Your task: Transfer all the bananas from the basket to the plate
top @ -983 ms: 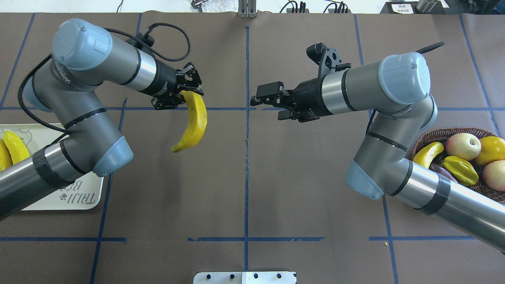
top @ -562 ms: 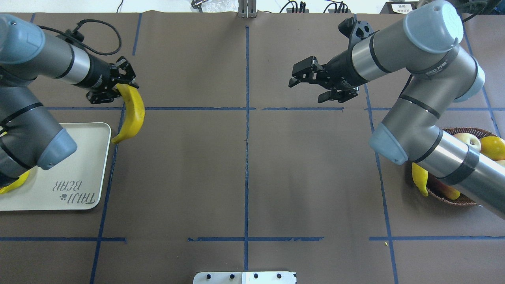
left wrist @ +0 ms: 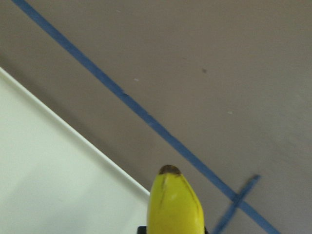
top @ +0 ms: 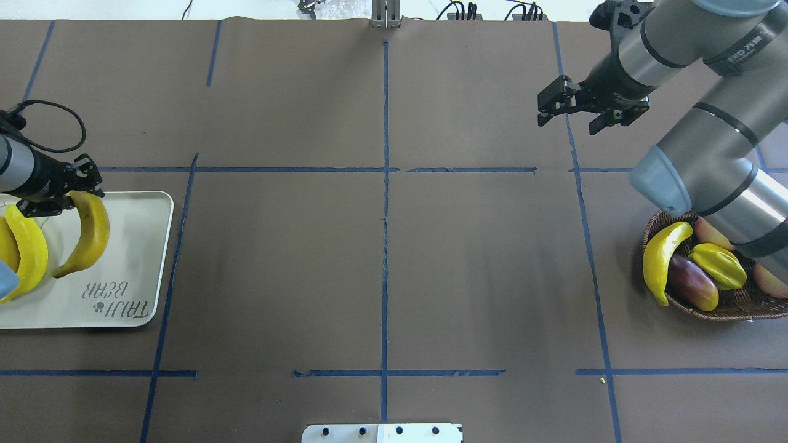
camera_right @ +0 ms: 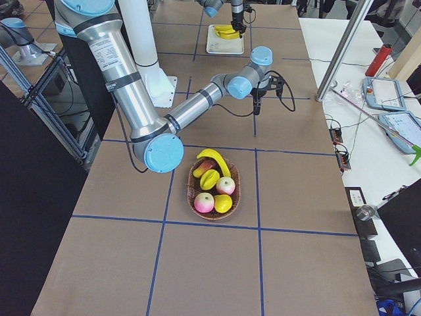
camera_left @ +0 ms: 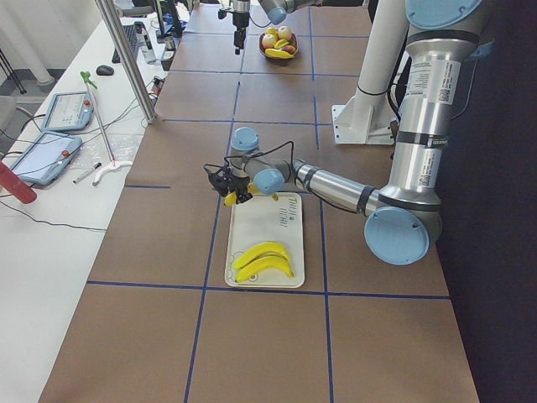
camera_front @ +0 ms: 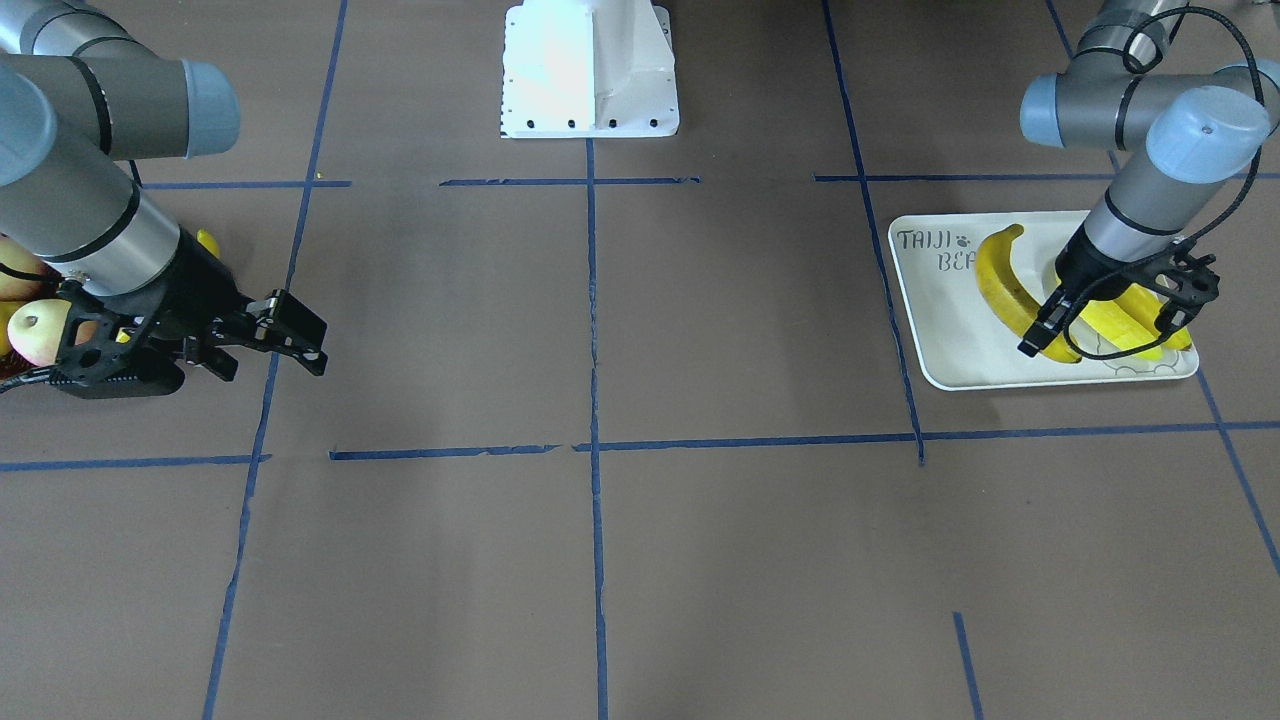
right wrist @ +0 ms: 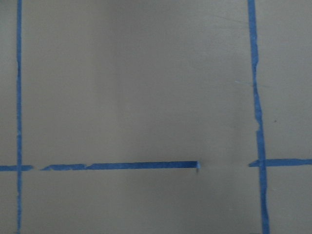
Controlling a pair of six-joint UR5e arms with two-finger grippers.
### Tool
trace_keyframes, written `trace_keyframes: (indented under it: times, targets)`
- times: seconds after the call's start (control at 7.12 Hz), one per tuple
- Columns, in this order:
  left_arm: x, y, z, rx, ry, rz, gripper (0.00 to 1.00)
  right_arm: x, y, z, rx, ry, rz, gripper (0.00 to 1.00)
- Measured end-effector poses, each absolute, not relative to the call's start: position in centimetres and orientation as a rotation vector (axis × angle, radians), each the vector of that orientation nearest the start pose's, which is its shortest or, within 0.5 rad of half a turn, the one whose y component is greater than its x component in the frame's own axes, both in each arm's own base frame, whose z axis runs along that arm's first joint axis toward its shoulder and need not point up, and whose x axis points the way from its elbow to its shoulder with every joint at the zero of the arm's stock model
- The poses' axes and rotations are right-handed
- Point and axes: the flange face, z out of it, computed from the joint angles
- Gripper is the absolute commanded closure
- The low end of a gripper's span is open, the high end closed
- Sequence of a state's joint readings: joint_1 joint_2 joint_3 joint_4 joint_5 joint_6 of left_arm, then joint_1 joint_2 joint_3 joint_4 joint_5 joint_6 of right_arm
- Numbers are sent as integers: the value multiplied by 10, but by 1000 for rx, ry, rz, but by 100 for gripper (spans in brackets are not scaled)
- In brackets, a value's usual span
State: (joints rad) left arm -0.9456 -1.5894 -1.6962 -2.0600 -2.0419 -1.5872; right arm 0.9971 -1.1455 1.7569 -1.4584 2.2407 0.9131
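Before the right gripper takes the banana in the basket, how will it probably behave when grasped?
Probably stiff: the held banana hangs from one end in the left gripper without sagging. The basket banana looks glossy, so possibly slippery. It lies curved along the basket rim and may rock.

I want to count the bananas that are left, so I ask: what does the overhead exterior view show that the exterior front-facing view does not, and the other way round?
Only the overhead view clearly shows the round dark-brown wicker basket with one long yellow banana on its rim beside a ridged yellow starfruit. Only the front-facing view shows the whole off-white rectangular tray, uncut by the frame. Both show the left gripper shut on a second banana at the tray, more bananas lying there, and the right gripper open and empty.
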Motion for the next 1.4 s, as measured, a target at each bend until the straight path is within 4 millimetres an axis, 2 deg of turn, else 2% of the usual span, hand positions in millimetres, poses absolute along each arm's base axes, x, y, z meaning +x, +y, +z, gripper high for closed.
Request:
trace_keyframes:
  times: [0.14, 0.28, 0.42, 0.56, 0.7, 0.84, 1.12, 1.26, 1.4]
  targets:
    - [230, -477, 563, -129, 747, -768, 99, -270, -560, 326, 85, -924, 50, 0]
    - [225, -479, 580, -110, 714, -769, 94, -267, -558, 329, 87, -919, 41, 0]
    - [222, -482, 595, -94, 685, -762, 66, -265, -557, 330, 89, -918, 37, 0]
    - [220, -483, 604, -89, 668, -758, 13, -265, -557, 330, 91, -918, 37, 0]
    - [217, -484, 608, -81, 661, -748, 0, -264, -556, 330, 92, -918, 36, 0]
    - [205, -489, 608, -59, 662, -724, 0, -263, -556, 331, 92, -918, 38, 0]
    - [167, -504, 601, -9, 690, -631, 0, -255, -551, 342, 86, -908, 46, 0]
    - [148, -507, 594, -16, 737, -576, 0, -250, -547, 353, 82, -895, 48, 0]
    - [137, -509, 578, -34, 808, -533, 0, -242, -538, 373, 79, -871, 39, 0]
